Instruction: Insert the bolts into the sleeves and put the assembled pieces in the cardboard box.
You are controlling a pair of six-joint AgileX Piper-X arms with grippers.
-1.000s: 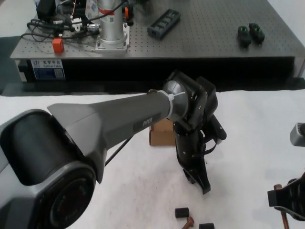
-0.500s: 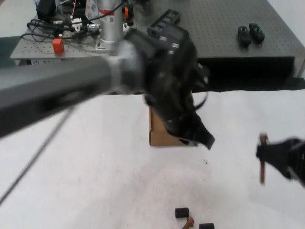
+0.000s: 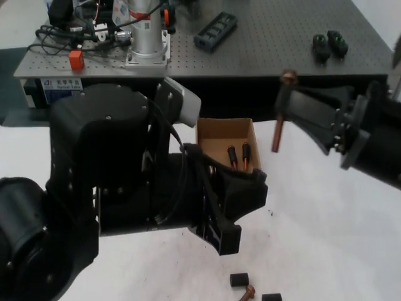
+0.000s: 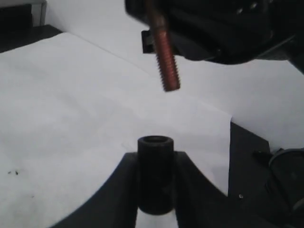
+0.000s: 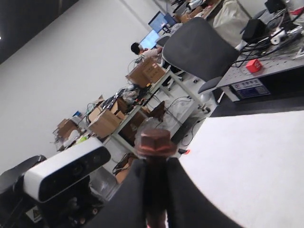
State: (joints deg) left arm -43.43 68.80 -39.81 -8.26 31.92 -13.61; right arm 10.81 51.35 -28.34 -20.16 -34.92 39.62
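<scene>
My left gripper [image 4: 156, 190] is shut on a black sleeve [image 4: 155, 175], its bore facing outward; in the high view the left arm's gripper [image 3: 235, 210] sits low, in front of the cardboard box [image 3: 224, 130]. The right gripper [image 3: 289, 116] is shut on a copper bolt [image 3: 279, 114], held upright, head up, just right of the box. In the left wrist view the bolt's threaded end [image 4: 164, 52] hangs a little beyond the sleeve's opening, apart from it. The right wrist view shows the bolt's hex head [image 5: 154, 142] between the fingers [image 5: 121, 199]. Two assembled pieces [image 3: 239, 155] lie in the box.
Two loose black sleeves [image 3: 239, 279] [image 3: 271, 296] and a copper bolt [image 3: 248, 292] lie on the white cloth at the front. A perforated metal bench [image 3: 263, 44] with a post [image 3: 146, 31], cables and black parts stands behind. The left arm's bulk [image 3: 106, 188] takes up the left.
The left arm has swung back and turned its gripper toward the right arm. The right gripper has risen from the lower right with the bolt, up to beside the box.
</scene>
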